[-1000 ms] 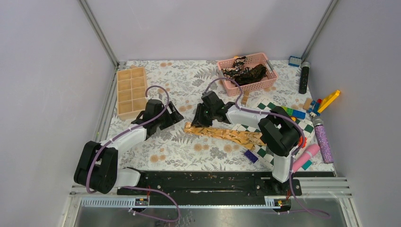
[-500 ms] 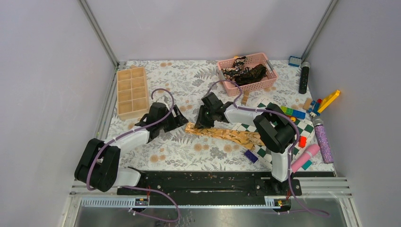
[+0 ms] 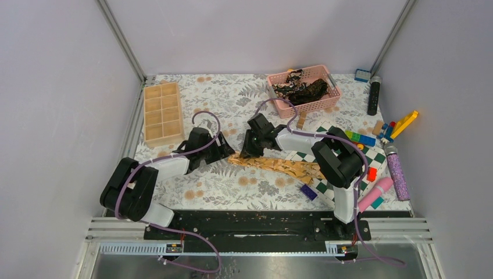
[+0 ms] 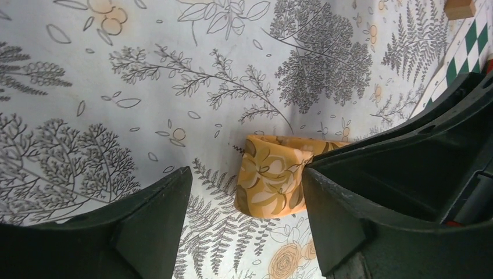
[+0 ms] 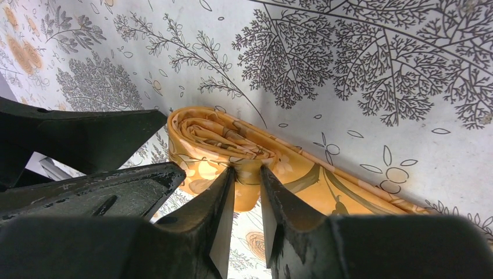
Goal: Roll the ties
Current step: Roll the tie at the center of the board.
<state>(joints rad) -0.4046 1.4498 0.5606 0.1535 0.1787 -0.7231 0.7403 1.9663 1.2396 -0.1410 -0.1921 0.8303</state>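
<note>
Golden tie [image 3: 279, 165] at mid-table, its left end rolled up.
It lies slantwise on the flowered table, its right part across the checkered board [image 3: 331, 131]. The right gripper [image 5: 247, 174] is clenched on the small roll. The left gripper [image 4: 245, 173] stands spread wide, both fingertips just left of that roll. Far right, dark ties [image 3: 302, 89] lie heaped in a pink basket [image 3: 308, 107].

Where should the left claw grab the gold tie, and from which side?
Probably the rolled end of the tie, from the left: it is the thick, compact part, lies just ahead of the open left gripper, and the right gripper pinches it.
</note>
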